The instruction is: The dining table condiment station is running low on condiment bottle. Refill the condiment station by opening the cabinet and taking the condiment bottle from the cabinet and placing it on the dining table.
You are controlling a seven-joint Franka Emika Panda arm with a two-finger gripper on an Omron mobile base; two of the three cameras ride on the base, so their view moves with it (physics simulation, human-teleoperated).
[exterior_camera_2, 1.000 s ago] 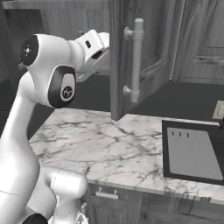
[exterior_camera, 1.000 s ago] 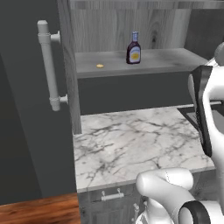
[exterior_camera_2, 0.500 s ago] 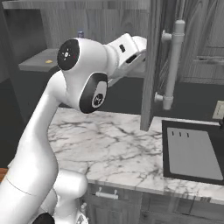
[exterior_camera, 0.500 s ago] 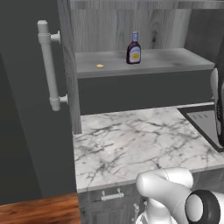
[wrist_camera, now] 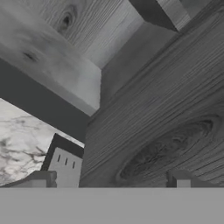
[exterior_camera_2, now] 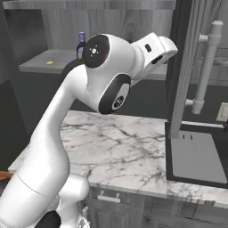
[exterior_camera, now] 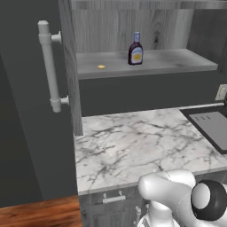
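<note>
1. so, the cabinet (exterior_camera: pixel 146 26) stands open: in the left base view its left door (exterior_camera: pixel 66 88) is swung out toward the camera at the left of the frame, with its pale bar handle (exterior_camera: pixel 48 66) on the outer face, and the grey shelf (exterior_camera: pixel 177 62) lies bare to view across the upper middle.
2. the condiment bottle (exterior_camera: pixel 135 49) stands upright on that shelf at upper centre, label facing out, with a small yellow scrap (exterior_camera: pixel 101 67) lying well to its left. in the right base view the bottle (exterior_camera_2: pixel 81 43) peeks out at upper left, partly hidden behind the arm's elbow joint.
3. the right door (exterior_camera_2: pixel 182 75) hangs edge-on in the upper right of the right base view, its handle (exterior_camera_2: pixel 205 67) beyond it, and the wrist of the arm (exterior_camera_2: pixel 153 51) reaches up beside the door's inner face. i judge the hand sits there because it is working that door wide, so the shelf is free to reach.
4. in the hand view the two fingers (wrist_camera: pixel 41 178) rise at the bottom edge, far apart at the lower left and lower right, and nothing lies between them; they look along wood-grain panel (wrist_camera: pixel 166 131) that runs close in front, and whether a tip touches it i cannot tell.
5. below the shelf, the marble tabletop (exterior_camera: pixel 146 150) carries nothing of the task; a dark sink (exterior_camera_2: pixel 196 156) sits at its right end.
6. judging by this, the opening step is about done and the bottle is not yet taken.
</note>
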